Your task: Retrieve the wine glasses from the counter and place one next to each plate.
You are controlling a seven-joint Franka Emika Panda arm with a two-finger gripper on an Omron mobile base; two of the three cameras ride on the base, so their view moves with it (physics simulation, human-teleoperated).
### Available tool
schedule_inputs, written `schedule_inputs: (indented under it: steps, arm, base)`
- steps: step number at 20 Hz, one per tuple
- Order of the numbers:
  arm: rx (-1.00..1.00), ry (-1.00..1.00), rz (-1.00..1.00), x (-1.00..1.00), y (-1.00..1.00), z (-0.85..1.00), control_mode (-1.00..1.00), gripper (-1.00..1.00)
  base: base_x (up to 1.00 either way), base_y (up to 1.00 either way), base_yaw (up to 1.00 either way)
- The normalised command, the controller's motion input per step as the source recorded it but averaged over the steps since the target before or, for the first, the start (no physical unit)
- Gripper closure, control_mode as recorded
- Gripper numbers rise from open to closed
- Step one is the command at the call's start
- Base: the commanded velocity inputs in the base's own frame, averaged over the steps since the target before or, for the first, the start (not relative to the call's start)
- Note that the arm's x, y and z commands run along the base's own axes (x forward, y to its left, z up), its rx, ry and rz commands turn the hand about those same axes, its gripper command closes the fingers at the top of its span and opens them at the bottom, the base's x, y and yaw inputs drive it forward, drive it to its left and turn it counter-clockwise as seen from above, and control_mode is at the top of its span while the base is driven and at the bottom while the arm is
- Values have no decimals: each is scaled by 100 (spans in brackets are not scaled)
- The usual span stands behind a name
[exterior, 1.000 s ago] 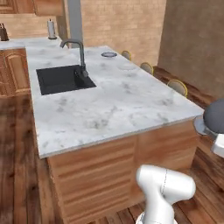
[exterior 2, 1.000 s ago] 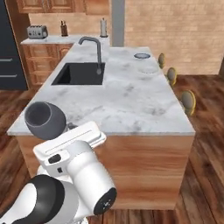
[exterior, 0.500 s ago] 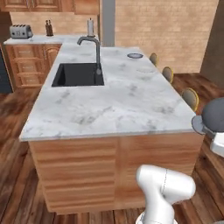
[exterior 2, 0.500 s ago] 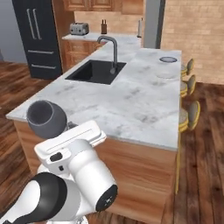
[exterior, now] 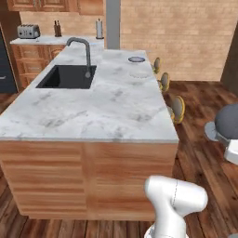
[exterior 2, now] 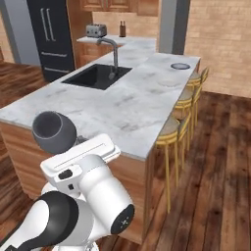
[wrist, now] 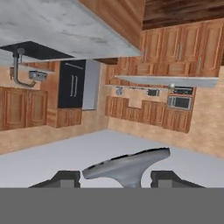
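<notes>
Standing part-way open, the gripper (wrist: 117, 178) has a wine glass (wrist: 127, 167) between its fingertips (wrist: 65, 176). The round foot and stem of the glass project ahead of the tips, while the contact points themselves are hidden. On the marble bar top (exterior: 116, 107), the blue-grey plate (exterior: 136, 59) lies near the far corner on the stool-side edge, and the white plate (exterior: 140, 74) lies just beside it along the same edge.
</notes>
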Motion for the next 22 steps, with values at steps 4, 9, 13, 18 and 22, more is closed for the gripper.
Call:
schedule_inputs:
  steps: [4,9,13,18,22]
  arm:
    - [0,0,0,0,0,0,100,100]
    - [0,0,0,0,0,0,100,100]
    - [0,0,0,0,0,0,100,100]
    - [0,0,0,0,0,0,100,100]
    - [0,0,0,0,0,0,100,100]
  base:
    - [-5,-100,24]
    - [0,-100,39]
    - [-3,-85,71]
    - [-11,-56,85]
    - [-7,-100,51]
